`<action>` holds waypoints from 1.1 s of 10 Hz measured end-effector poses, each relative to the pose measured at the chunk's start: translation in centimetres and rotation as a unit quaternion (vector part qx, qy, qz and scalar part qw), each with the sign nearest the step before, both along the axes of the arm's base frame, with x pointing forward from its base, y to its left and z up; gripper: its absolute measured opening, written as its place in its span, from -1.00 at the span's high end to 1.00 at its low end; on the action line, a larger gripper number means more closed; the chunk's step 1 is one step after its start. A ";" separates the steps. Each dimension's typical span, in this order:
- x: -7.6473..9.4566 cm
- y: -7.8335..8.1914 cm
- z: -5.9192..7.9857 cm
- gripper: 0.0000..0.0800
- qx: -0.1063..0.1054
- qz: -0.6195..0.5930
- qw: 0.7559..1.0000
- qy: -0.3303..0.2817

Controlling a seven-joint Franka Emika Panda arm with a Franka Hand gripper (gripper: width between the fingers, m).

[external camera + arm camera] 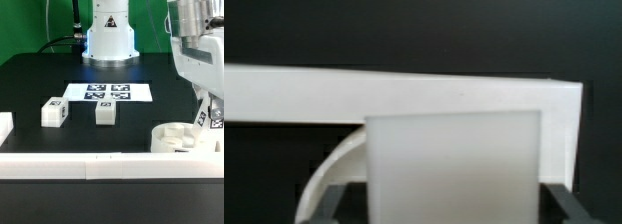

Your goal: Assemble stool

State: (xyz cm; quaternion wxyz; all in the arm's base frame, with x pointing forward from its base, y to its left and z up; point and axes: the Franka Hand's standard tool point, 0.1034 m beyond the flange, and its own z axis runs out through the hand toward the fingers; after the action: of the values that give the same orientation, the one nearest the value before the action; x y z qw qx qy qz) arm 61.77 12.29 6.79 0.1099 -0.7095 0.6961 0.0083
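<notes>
A long white bar [90,165] edges the near side of the black table [30,85]. The round, rimmed white plastic seat [178,138] lies flat just behind the bar, at about 4 o'clock from the table's middle in the exterior view. Bare tabletop lies open on the seat's 9 o'clock side.

The gripper [210,115] hangs over the seat's 3 o'clock rim, clamped on a short blocky white plastic leg [455,160]. In the wrist view its dark fingers [342,205] press the leg's two flanks. The leg's long axis runs upright, its free end pointing down at the seat. Whether the two touch cannot be told.

Two loose white tagged legs sit apart, one [53,113] at 9 o'clock and one [103,113] at the 6 o'clock edge of the marker board [108,92].
</notes>
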 end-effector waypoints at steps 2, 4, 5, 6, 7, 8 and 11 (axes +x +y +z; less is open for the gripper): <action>0.0 -0.2 -0.1 0.16 0.017 -0.082 0.996 0.005; -0.2 -0.4 -0.1 0.16 0.052 -0.240 0.969 -0.012; -0.2 -0.2 -0.1 0.16 0.067 -0.289 0.955 -0.011; -0.1 -0.3 -0.1 0.16 0.079 -0.332 0.940 -0.010; -0.1 -0.3 -0.1 0.16 0.088 -0.357 0.930 -0.012; -0.1 -0.4 -0.2 0.16 0.093 -0.371 0.924 -0.010; 0.0 -0.4 0.6 -0.36 0.093 -0.349 0.932 -0.017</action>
State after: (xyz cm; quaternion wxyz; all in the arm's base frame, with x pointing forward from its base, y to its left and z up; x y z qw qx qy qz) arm 61.73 11.92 7.43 0.1836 -0.4082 0.8940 0.0221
